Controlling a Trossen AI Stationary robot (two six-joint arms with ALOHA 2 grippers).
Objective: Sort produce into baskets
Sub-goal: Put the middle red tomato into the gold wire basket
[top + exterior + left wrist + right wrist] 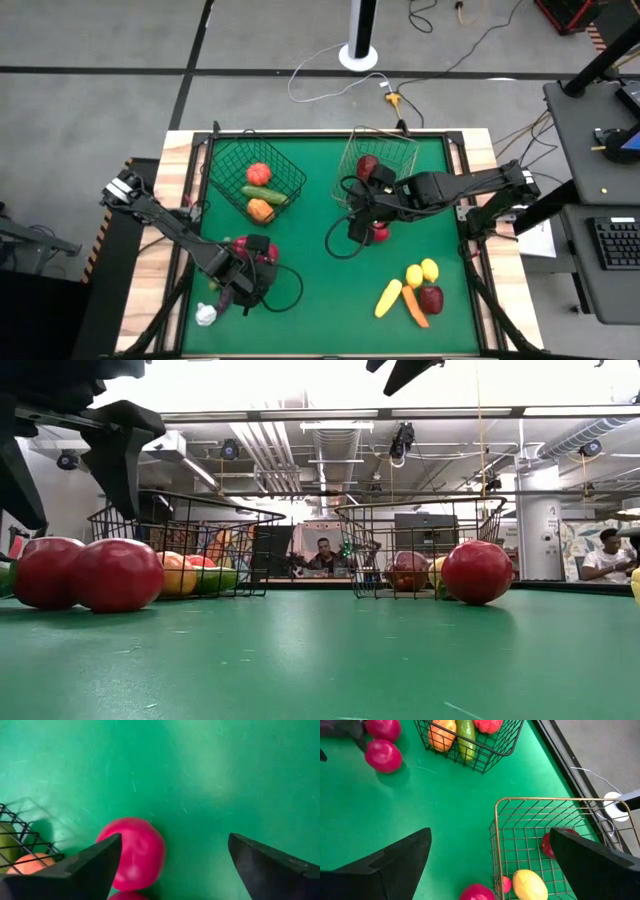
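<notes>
My left gripper (250, 262) hangs open just above two red fruits (115, 574) on the green mat near its left front; one red fruit (134, 853) shows beside one finger in the left wrist view. My right gripper (490, 831) is open and empty, raised over the mat at the near corner of the pale wire basket (378, 165), above a red fruit (378, 233) lying outside it. That basket holds a yellow fruit (530, 885) and a red one (547, 845). The dark wire basket (230, 165) holds a red, a green and an orange piece.
A group of yellow, orange and dark red produce (412, 292) lies at the mat's near right. A white piece (205, 315) and a purple one (225, 295) lie at the near left. Open mat lies between the baskets and the near edge. People sit beyond the table.
</notes>
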